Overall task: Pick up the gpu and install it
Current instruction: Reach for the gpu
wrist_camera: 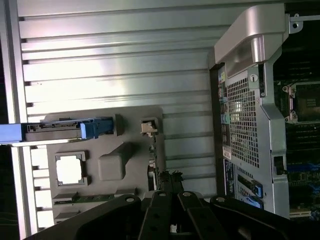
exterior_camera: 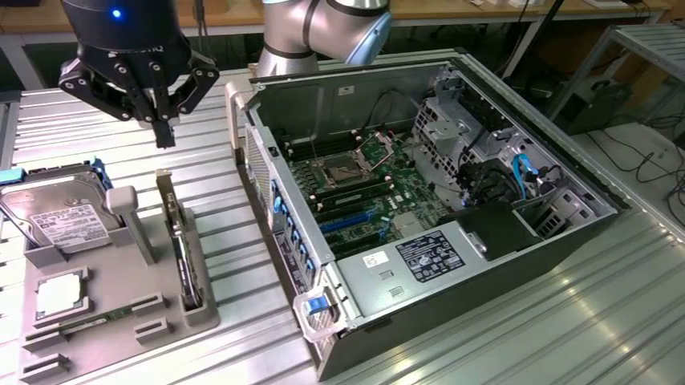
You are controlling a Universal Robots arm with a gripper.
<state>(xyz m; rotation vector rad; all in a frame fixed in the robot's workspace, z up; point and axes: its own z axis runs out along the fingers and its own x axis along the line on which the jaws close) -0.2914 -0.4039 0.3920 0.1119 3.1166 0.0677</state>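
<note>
Hovers above the grey holder [exterior_camera: 204, 309] with the gripper [exterior_camera: 163, 135] closed on nothing. Leaves the gpu [exterior_camera: 184, 253] upright on its edge in the holder's long slot, along the holder's edge on the exterior view's right, untouched.

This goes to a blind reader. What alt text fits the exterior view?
A shut, empty robot gripper hangs above a grey tray where a graphics card stands on edge near a hard drive. At the exterior view's right lies an open computer case.
</note>
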